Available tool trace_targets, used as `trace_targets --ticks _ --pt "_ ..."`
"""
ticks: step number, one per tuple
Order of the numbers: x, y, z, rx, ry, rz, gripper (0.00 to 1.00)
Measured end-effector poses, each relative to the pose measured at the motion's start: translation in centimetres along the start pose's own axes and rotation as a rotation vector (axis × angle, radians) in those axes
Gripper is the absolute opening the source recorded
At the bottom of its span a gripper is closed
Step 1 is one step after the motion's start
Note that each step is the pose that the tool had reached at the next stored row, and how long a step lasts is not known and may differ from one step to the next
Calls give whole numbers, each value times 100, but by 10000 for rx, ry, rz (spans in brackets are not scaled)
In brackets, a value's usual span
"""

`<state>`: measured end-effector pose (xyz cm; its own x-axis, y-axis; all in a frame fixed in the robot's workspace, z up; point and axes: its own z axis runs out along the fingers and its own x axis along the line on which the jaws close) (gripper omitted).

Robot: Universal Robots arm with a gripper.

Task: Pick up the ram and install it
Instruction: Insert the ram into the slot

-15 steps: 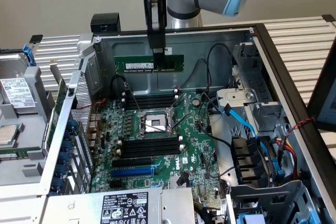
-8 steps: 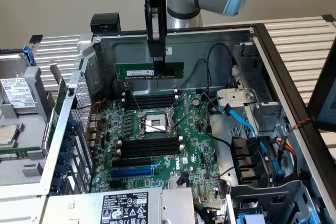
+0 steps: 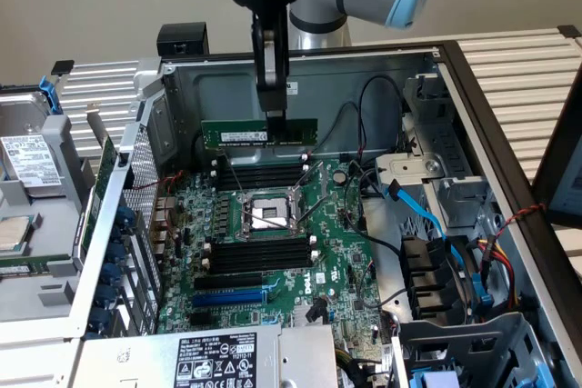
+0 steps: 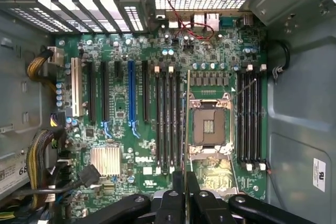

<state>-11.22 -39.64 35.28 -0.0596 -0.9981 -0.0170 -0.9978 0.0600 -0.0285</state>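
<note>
The gripper (image 3: pixel 273 117) has its fingers closed on the top edge of the ram (image 3: pixel 238 134); the stick hangs level above the motherboard (image 3: pixel 336 261); its long axis runs parallel to the empty black slots (image 3: pixel 259 173) beneath.

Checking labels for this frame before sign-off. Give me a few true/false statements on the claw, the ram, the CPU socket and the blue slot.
1. The claw is shut on the ram. True.
2. The ram is seated in a black memory slot. False: it hangs in the claw above the motherboard, near the back wall of the case.
3. The CPU socket has no cooler on it. True.
4. The blue expansion slot holds a card. False: it is empty.
</note>
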Motion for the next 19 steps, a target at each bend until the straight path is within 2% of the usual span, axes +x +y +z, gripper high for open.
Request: trace_targets --ticks 2,3,4,5,6,7,8,13,19 --pt "0 1 35 -2 3 -1 14" --pt "29 8 172 -2 3 -28 14" --pt "114 7 232 -2 1 -69 14" --pt "130 10 351 -8 -7 -181 14" --pt "158 9 399 -27 -8 -248 14" --pt "165 10 411 -37 -6 -264 14" --pt "166 9 431 -67 47 -288 14" --pt "167 11 468 -111 108 -305 14" --pt "173 13 550 -127 112 -332 14"
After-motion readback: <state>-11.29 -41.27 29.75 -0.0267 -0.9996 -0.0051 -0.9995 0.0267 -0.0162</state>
